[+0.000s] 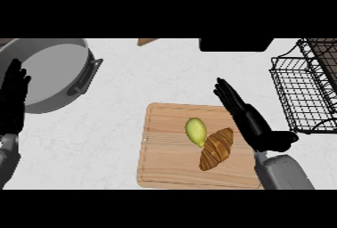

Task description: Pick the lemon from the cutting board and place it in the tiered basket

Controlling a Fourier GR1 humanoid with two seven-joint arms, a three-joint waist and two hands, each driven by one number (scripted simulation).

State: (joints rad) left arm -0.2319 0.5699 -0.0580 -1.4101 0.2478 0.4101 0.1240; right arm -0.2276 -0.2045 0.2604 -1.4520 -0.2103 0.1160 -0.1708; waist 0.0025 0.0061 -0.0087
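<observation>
Your right hand (253,120) hung flat and straight-fingered beside the board (164,164), where the lemon (195,130) lay touching the croissant (218,149), so a careless grab risked catching the pastry too.

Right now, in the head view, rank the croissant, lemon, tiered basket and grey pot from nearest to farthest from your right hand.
From the right hand:
1. Croissant, just left of it on the cutting board.
2. Lemon, left of the croissant, touching it.
3. Tiered basket, at the right edge.
4. Grey pot, far left.
</observation>
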